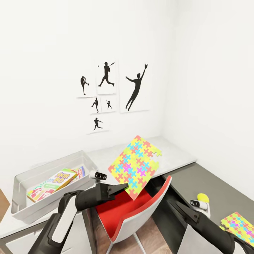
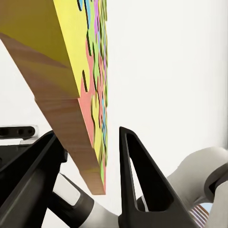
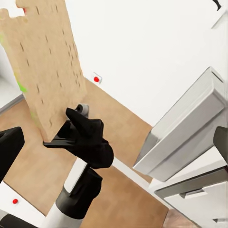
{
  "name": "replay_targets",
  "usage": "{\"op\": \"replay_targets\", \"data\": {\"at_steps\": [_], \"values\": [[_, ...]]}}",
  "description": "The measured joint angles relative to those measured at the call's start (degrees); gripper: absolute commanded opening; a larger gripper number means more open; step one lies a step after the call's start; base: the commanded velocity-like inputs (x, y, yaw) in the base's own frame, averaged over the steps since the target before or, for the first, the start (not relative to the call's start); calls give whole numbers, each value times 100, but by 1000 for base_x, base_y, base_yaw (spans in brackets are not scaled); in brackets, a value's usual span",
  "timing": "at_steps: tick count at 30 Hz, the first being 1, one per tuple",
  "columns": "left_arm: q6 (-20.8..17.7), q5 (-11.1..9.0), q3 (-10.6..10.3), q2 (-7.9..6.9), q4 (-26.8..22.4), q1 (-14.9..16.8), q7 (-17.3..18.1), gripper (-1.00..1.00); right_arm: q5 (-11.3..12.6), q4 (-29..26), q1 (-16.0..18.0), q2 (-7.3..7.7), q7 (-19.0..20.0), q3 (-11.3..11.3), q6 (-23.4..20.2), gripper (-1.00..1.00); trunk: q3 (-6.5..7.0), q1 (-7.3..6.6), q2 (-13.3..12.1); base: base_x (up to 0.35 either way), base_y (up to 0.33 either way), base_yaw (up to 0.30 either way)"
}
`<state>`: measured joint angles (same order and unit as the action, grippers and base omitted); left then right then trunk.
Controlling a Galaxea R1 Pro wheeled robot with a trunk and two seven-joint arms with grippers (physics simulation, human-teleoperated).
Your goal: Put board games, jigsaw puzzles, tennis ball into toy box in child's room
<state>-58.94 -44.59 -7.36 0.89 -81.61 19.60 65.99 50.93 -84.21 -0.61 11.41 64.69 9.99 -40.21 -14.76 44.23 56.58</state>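
- left gripper (image 1: pixel 121 187) is closest in the head view, at about 6 o'clock, clamped on the bottom corner of a jigsaw puzzle (image 1: pixel 135 165) held tilted in the air over the red chair (image 1: pixel 131 211)
- open air all round that board's other edges
- toy box (image 1: pixel 22 181) sits at 8 o'clock on the table (image 1: pixel 176 153), skip-bo game (image 1: pixel 53 183) inside, space left at its near wall
- right gripper (image 1: pixel 175 205) at 5 o'clock, its fingers are wide apart
- tennis ball (image 1: pixel 203 197) and second puzzle (image 1: pixel 240 225) at 4 o'clock on the dark section, near its edge
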Motion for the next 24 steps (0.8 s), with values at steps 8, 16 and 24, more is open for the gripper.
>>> {"op": "replay_targets", "data": {"at_steps": [8, 16, 24], "values": [[1, 2, -14, 4, -7, -2, 9, -100, -8, -249, 1, -37, -1140, 1, -61, 100, 160, -176, -321, 0, 0, 0], [2, 3, -1, -3, -7, -3, 17, -100, 20, -585, -8, -32, -2229, 191, -105, 100, 304, -352, -643, 0, 0, 0], [2, 3, 9, -3, -7, 0, 18, -100, -17, -600, -7, -29, -2613, 440, -252, 100, 448, -527, -964, 0, 0, 0]]}}
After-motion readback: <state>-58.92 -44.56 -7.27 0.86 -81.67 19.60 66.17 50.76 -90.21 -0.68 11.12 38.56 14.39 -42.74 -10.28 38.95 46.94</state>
